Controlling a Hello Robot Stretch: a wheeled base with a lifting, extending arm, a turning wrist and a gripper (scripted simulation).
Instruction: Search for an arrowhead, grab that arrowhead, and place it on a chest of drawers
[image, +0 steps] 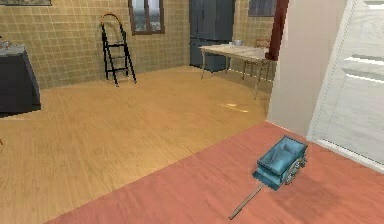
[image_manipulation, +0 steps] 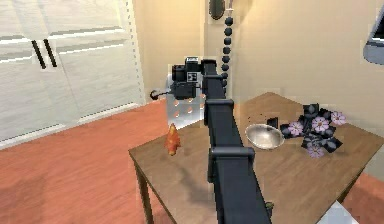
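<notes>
Two edges of the counter (image_manipulation: 300, 185) meet in a corner on the arm side view's left. The small orange pointed piece (image_manipulation: 173, 140) lies on the counter top close to that corner, just inside the edge. Its shape and colour would suit an arrowhead, though I cannot tell for sure. My arm (image_manipulation: 225, 140) reaches across the counter toward that same edge, and my jaws show just above the orange piece in the picture. I cannot tell whether they are over it or beyond it, how they are set, or whether they hold anything.

Nearer the counter's middle stands a metal bowl (image_manipulation: 264, 135), and beside it, toward the counter's far right edge, lies a dark bunch with pink flowers (image_manipulation: 315, 128). Off the counter's left edge bare red floor (image_manipulation: 60, 170) runs to white double doors (image_manipulation: 60, 70), leaving open room there.

Ahead of me, well away from the counter, is a broad stretch of bare wooden floor (image: 120, 130). A blue toy cart (image: 281, 162) lies on red floor, and a black step ladder (image: 117, 50) stands by a tiled wall.
</notes>
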